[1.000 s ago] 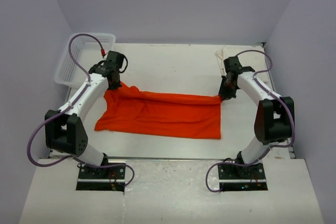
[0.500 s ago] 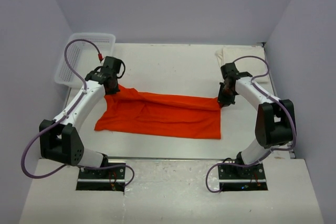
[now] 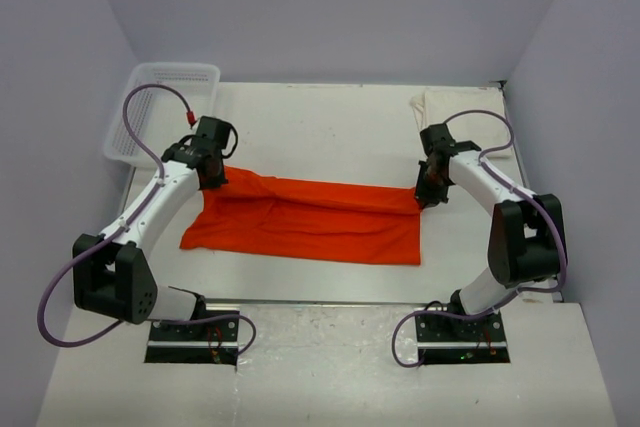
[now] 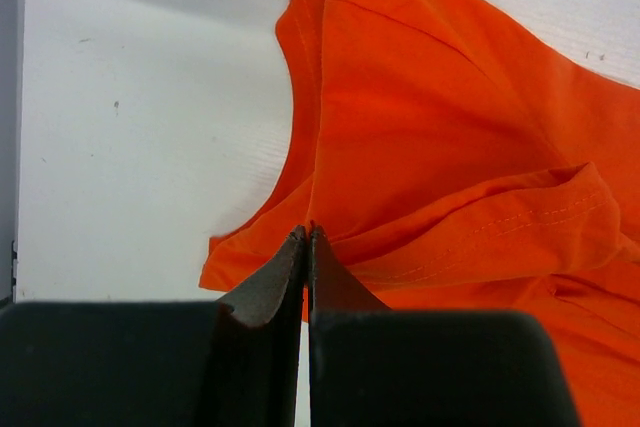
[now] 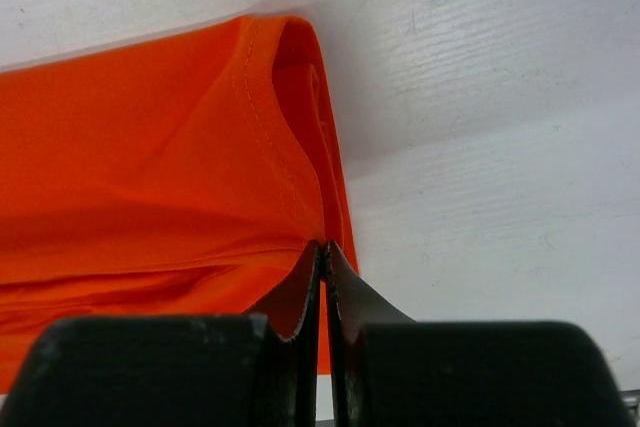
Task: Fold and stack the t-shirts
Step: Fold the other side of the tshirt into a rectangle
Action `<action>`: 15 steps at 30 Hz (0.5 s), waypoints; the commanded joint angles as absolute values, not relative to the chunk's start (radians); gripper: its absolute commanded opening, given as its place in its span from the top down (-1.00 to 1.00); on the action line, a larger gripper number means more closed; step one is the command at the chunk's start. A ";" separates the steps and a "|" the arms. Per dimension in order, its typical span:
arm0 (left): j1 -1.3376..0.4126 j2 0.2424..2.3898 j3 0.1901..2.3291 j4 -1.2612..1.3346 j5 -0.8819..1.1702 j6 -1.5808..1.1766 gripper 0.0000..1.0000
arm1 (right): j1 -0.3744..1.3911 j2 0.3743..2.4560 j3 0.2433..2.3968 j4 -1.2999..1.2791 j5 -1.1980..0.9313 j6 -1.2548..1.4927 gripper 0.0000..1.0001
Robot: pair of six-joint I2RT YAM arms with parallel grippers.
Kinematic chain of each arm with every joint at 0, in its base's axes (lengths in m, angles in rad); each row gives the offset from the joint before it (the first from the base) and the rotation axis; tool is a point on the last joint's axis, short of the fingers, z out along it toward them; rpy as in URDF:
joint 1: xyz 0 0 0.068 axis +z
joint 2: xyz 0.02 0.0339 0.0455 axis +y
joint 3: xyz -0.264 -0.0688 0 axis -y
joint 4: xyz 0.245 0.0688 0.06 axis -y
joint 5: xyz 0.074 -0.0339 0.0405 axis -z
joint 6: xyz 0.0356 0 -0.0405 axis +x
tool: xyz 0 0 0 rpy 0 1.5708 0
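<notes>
The orange-red t-shirt [image 3: 310, 219] lies stretched across the table middle, partly folded lengthwise. My left gripper [image 3: 212, 182] is shut on its far-left edge; in the left wrist view the closed fingertips [image 4: 306, 237] pinch the orange cloth [image 4: 430, 137]. My right gripper [image 3: 424, 194] is shut on the shirt's far-right corner; in the right wrist view the closed tips [image 5: 324, 247] pinch the folded hem [image 5: 200, 147]. The cream-white t-shirt [image 3: 470, 112] lies flat at the back right, partly behind my right arm.
A white plastic lattice basket [image 3: 160, 112] stands at the back left corner, just beyond my left arm. Grey walls close in the table on three sides. The table's near edge [image 3: 320, 299] runs in front of the shirt.
Both grippers have moved toward the near side, drawing the shirt's far edge with them. The shirt's far-left corner has come slightly nearer and the cloth's spread has hardly changed.
</notes>
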State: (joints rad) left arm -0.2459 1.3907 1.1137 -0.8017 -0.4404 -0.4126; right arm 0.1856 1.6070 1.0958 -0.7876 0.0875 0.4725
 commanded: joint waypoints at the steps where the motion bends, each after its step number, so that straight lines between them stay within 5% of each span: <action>1: -0.256 1.361 1.098 -0.779 -0.439 -0.445 1.00 | 0.196 1.565 1.086 -0.782 0.107 0.494 1.00; 15: -0.261 1.336 1.078 -0.795 -0.457 -0.459 1.00 | 0.215 1.519 1.039 -0.792 0.113 0.514 1.00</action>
